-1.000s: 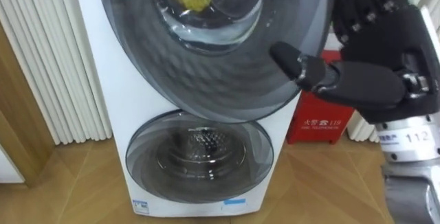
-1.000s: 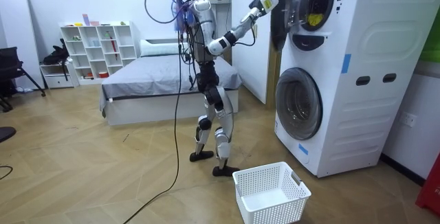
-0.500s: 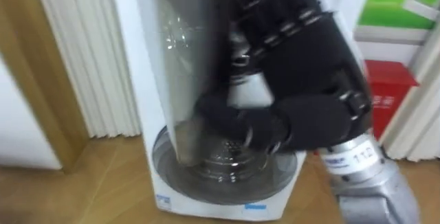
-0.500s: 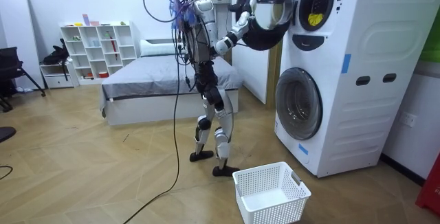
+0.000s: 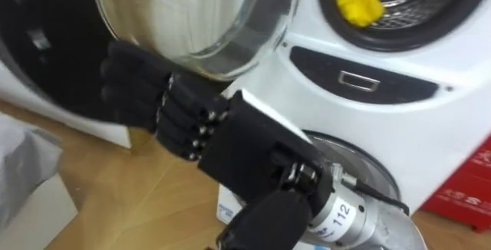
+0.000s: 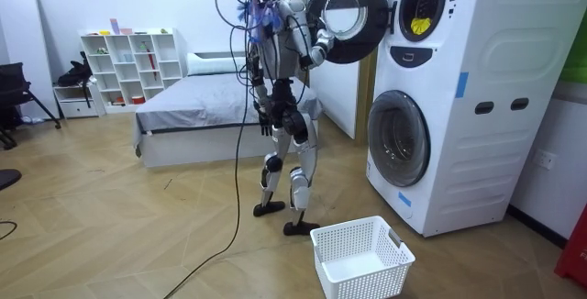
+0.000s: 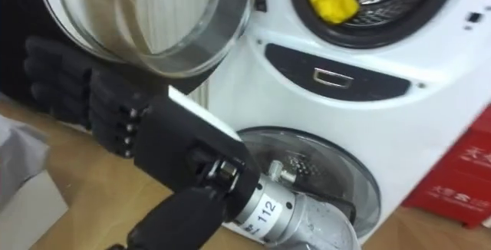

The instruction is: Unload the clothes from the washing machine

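A yellow cloth [image 5: 355, 1] lies in the upper drum of the white stacked washing machine [image 5: 430, 120], and its opening stands uncovered. The round glass door [image 5: 192, 20] is swung wide to the left. My right hand [image 5: 192, 120] comes in from the lower right. Its straight fingers [image 5: 126, 89] lie flat against the door's dark rim, below the glass and left of the drum. In the room view I stand upright in front of the machine with my right arm raised to the door [image 6: 346, 18].
The lower drum's door [image 7: 307, 166] is closed. A white laundry basket [image 6: 360, 258] sits on the wood floor by my feet, in front of the machine. A red box [image 5: 460, 189] stands at the machine's right. A bed [image 6: 211, 106] and a white shelf [image 6: 128, 65] lie behind me.
The upper door has swung fully open to the left with my right hand against it. The eye views have shifted, and the yellow cloth now shows uncovered in the open drum.
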Tool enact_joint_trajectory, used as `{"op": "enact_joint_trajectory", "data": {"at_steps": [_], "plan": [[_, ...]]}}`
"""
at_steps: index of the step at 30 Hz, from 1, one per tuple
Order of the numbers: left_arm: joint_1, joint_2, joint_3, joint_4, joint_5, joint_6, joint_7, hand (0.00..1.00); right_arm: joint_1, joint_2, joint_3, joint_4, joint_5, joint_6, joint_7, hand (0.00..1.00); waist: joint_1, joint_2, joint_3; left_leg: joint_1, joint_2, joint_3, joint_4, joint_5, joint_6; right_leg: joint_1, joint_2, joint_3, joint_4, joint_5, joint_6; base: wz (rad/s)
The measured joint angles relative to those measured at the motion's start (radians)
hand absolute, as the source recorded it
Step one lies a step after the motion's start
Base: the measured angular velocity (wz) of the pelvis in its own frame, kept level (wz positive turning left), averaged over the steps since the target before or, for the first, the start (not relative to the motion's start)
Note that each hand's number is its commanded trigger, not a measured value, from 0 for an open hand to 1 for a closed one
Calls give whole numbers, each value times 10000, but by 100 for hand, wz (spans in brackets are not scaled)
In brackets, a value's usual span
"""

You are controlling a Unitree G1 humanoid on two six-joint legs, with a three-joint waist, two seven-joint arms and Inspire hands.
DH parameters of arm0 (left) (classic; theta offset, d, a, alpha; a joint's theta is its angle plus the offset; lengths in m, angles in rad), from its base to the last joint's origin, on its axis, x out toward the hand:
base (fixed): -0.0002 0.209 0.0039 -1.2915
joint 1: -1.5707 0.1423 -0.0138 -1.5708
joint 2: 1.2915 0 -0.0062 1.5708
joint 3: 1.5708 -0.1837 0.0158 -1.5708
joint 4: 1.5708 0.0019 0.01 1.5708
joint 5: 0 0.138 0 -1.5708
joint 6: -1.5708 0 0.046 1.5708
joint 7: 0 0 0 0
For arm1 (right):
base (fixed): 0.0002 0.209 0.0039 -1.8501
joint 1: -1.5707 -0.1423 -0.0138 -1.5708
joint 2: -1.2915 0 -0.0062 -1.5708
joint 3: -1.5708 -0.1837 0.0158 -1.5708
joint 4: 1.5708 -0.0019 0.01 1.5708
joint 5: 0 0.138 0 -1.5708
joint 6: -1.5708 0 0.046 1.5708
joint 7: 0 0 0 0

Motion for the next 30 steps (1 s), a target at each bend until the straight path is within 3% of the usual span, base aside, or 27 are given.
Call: {"op": "enact_joint_trajectory", "data": {"at_steps": [4,11,15,18,22,30], "plan": [[-96,-41,-1,-56,0,-3,58,0,0,-85,-5,63,-176,232,293,0,149,-7,14,104,0,16,-58,2,2,64,-10,-22,-16,-68,66,3],[-48,-54,4,-2,-94,-10,195,0,25,-96,-28,96,-213,343,296,0,102,-15,20,383,-32,38,-65,2,1,456,-25,-20,-205,-135,181,3],[-122,-73,250,204,-95,-12,244,0,23,-156,-315,88,-306,467,278,0,80,48,56,461,-31,264,-78,1,2,549,-22,26,-254,-151,196,-1],[-113,-77,312,259,-89,2,245,0,20,-240,-847,19,-824,538,161,0,-104,119,47,364,-22,264,-104,-38,54,511,2,10,-328,-154,208,10],[165,-164,373,269,-74,0,264,0,113,-449,-1705,-197,-1053,546,29,0,-498,324,-77,347,-21,316,-206,-85,115,420,-3,-5,-263,-129,234,2],[348,-182,1112,265,-73,-179,466,0,553,-917,-2386,-770,-1669,557,23,0,-1087,270,-123,451,-38,676,-77,-84,115,430,-13,312,-172,-128,236,-8]]}}
